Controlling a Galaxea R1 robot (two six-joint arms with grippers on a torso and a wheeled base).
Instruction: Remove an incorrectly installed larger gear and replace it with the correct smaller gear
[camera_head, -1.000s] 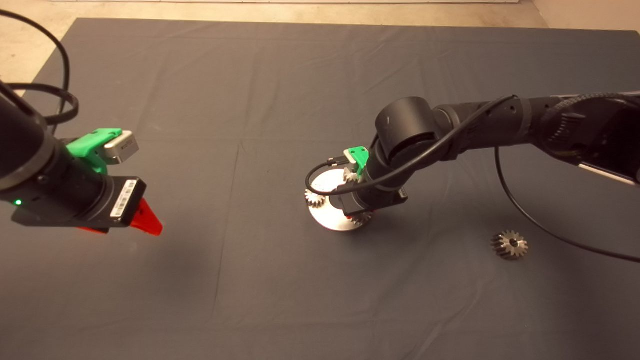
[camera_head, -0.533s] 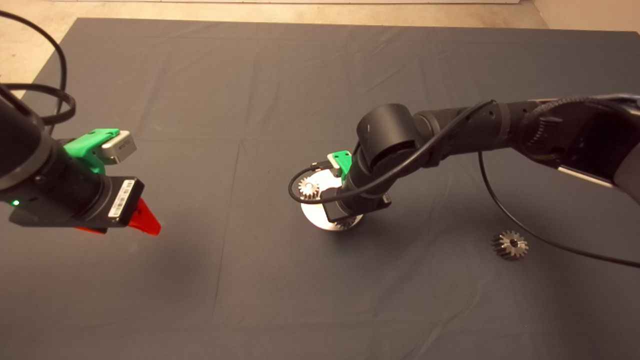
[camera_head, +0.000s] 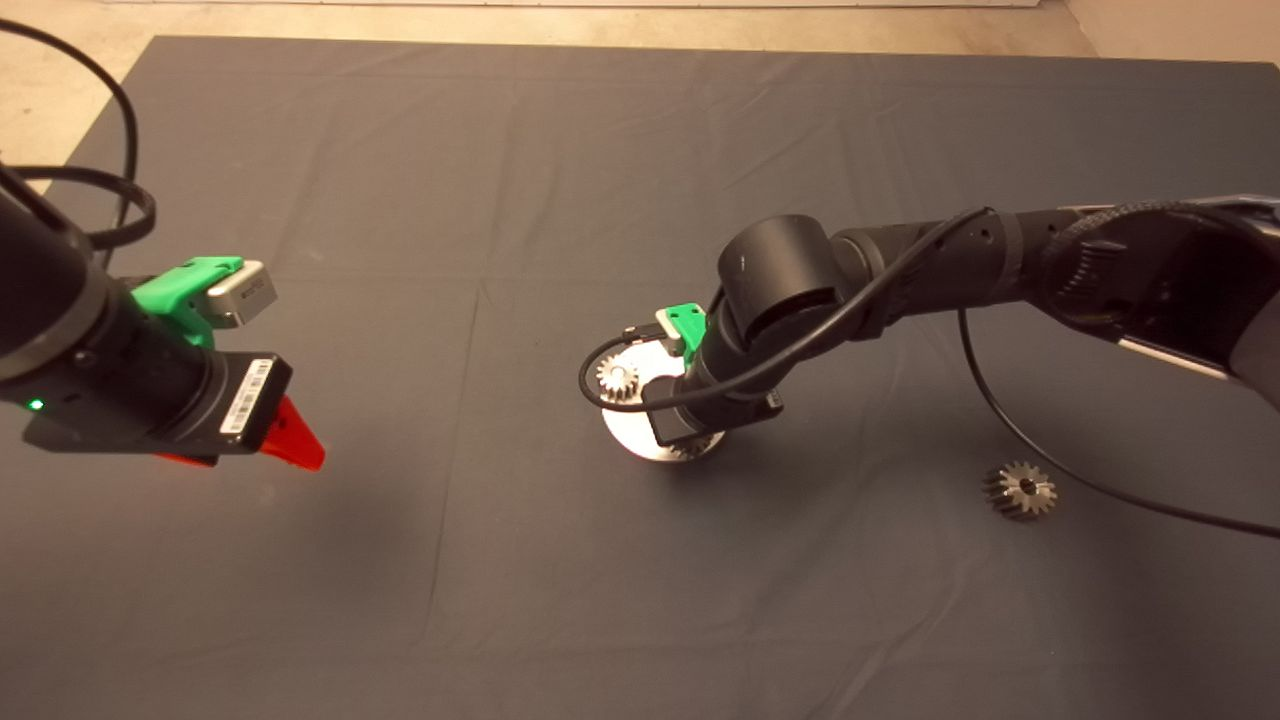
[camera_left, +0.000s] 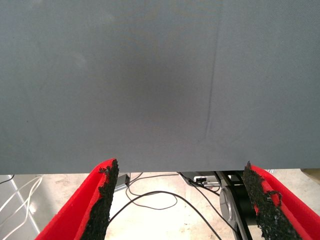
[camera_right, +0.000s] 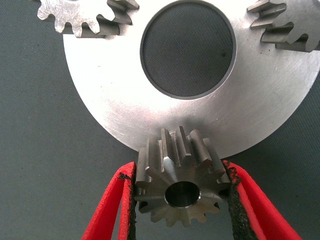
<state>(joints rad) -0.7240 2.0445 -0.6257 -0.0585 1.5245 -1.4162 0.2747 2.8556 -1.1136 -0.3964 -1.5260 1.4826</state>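
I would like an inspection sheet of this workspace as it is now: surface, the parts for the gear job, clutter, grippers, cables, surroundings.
Surface: dark mat, a few creases.
Job's things: smaller gear held at the rim of the silver disc; whether it is seated cannot be told. Larger gear lies alone on the mat, to the right of the disc. Two paler gears sit on the disc.
Clutter: nothing seen.
Grippers: right gripper over the disc, shut on the smaller gear. Left gripper open, empty, at the mat's left side.
Cables: black cable hangs from the right arm over the mat; loose cables on the floor.
Surroundings: pale floor.
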